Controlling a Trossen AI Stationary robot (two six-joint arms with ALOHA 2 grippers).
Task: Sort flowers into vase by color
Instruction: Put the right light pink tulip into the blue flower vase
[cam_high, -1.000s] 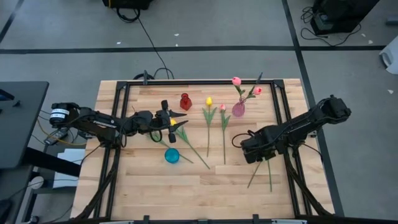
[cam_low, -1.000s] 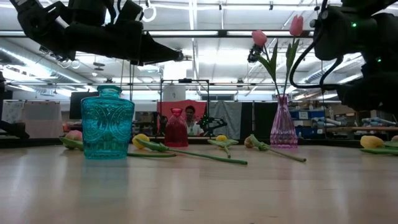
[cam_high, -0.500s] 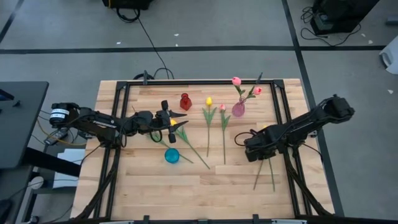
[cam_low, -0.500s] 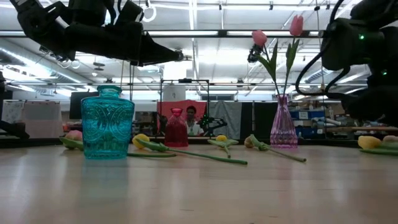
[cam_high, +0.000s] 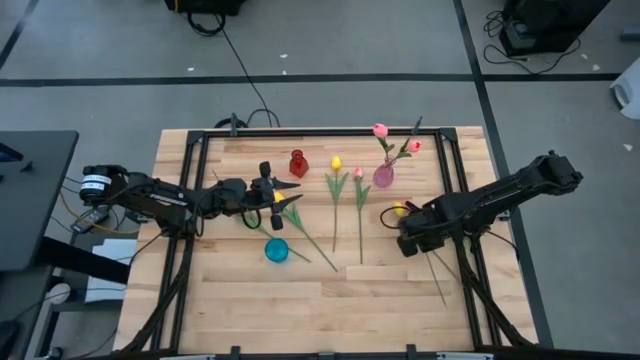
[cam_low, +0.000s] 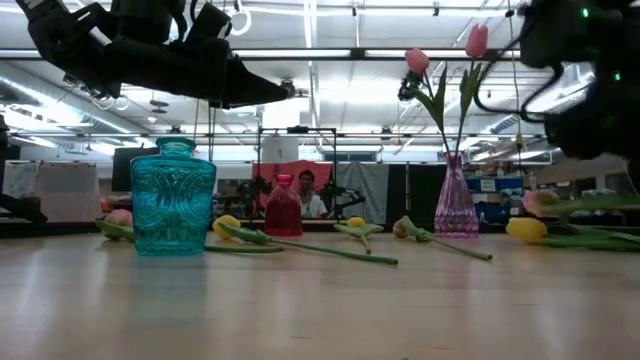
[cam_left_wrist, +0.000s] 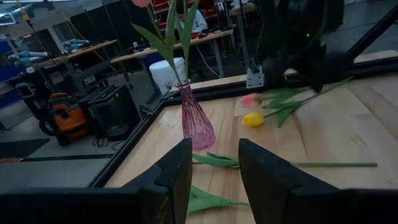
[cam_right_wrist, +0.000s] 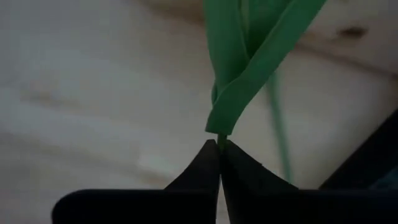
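My right gripper is at the table's right side, shut on a green flower stem. Just past its fingers show a pink head, raised, and a yellow head lower down. Which of the two flowers the stem belongs to I cannot tell. My left gripper hovers open and empty beside the red vase. The pink vase holds two pink tulips. Four more flowers lie flat on the wood between the arms. My right gripper pinches a thin green stem between its two fingertips, just below where a long leaf joins it. The fingers lie across the stem. In the low view the leaves and pink head hang about level, above the table.
A teal vase stands near the table's middle left. One loose stem lies on the wood by the right gripper. A black frame rims the table. A person sits far behind the table.
My right gripper has shut on the stem and moved a little toward the table's right edge and up. The two flower heads have come out from under it, and the pink one has risen off the table. One stem stays on the wood.
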